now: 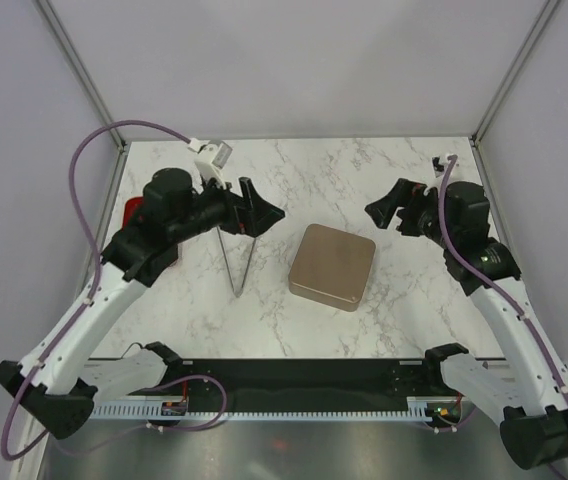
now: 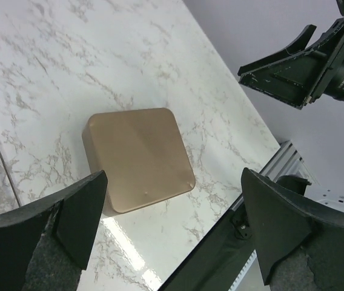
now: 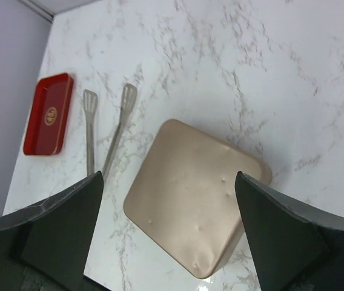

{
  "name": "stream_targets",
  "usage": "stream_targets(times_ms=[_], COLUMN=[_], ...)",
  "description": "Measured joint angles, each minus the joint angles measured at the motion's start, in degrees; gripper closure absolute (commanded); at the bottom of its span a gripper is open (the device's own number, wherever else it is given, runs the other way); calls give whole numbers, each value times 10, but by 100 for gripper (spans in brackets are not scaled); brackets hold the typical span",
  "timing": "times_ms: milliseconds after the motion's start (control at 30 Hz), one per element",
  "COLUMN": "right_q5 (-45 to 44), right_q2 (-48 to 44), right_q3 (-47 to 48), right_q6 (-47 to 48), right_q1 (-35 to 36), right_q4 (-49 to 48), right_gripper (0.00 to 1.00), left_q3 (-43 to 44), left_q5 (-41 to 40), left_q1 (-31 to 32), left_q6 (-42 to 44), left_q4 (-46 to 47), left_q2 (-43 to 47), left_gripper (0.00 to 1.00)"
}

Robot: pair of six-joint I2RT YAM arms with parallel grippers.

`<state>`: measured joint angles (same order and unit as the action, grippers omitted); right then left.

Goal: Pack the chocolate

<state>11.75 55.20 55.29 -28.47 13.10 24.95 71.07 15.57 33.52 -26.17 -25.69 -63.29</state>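
No chocolate pieces show in any view. A square tan box (image 1: 332, 266) with its lid on sits in the middle of the marble table; it also shows in the left wrist view (image 2: 138, 156) and the right wrist view (image 3: 199, 204). My left gripper (image 1: 260, 208) hovers open and empty to the upper left of the box. My right gripper (image 1: 388, 208) hovers open and empty to the upper right of it. Both hang above the table, apart from the box.
Metal tongs (image 1: 238, 262) lie left of the box, seen also in the right wrist view (image 3: 106, 130). A red tray (image 3: 49, 113) lies at the far left, mostly hidden under my left arm in the top view (image 1: 131, 210). Grey walls enclose the table.
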Motion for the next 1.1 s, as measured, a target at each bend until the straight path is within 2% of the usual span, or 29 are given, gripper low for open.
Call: stream_targets(times_ms=[133, 367, 700, 1100], right_q5=[0, -5, -37, -49], right_q2=[-40, -66, -114, -126], right_q3=[33, 38, 38, 38], right_q6=[4, 5, 12, 17], right_q1=[0, 0, 1, 1], right_q4=[0, 10, 19, 21], right_gripper=[2, 2, 2, 2], left_q3=[-12, -52, -58, -59], left_q5=[-16, -52, -65, -65], left_q1=[0, 0, 0, 0], left_q6=[18, 31, 32, 32], left_q4=[0, -4, -14, -14], left_q2=[88, 179, 183, 183], left_gripper=[0, 0, 0, 0])
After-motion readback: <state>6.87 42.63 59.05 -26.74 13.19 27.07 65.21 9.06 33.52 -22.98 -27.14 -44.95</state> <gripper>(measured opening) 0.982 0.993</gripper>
